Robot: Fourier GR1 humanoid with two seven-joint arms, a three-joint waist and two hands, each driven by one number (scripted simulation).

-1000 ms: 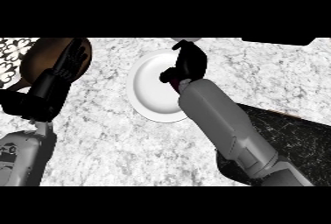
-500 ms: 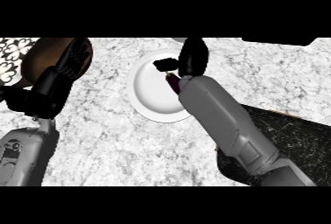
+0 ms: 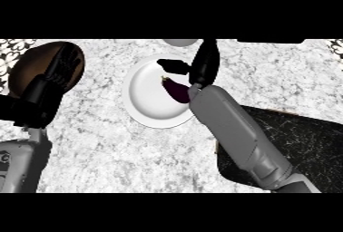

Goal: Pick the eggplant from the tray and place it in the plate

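My right hand hangs over the far right rim of the plate with its fingers straight and its thumb spread out to the left, holding nothing. I see the eggplant lying on the plate, on its right side just below that hand and apart from it, with the grey forearm's end at its lower right; the dark tray sits to the right under the forearm. My left hand rests at the left, fingers straight and pointing up, over a brown round dish.
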